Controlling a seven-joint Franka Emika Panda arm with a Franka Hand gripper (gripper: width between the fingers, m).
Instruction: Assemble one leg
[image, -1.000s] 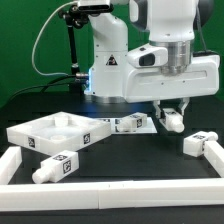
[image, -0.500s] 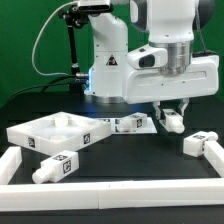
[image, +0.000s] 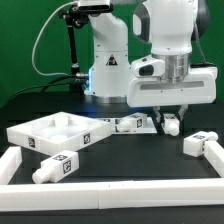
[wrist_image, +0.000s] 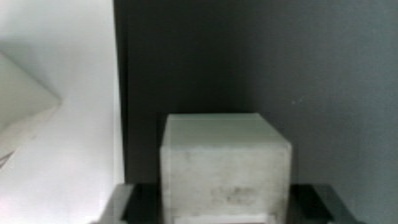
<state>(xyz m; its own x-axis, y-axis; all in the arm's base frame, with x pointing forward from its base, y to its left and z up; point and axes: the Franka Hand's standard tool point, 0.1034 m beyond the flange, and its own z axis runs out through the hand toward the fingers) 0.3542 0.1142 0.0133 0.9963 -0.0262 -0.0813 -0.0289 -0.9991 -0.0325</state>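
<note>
Now that the arm has turned and shifted slightly toward the tray-like part (image: 55, 130) since a second ago, the leg (image: 171, 126) looks grasped and under way. The tool (image: 170, 119) pinches the leg between its fingers, directly beneath itself, just above the counter (image: 120, 165).

White rounded arm (image: 165, 40), black cables, logo sticker.
</note>
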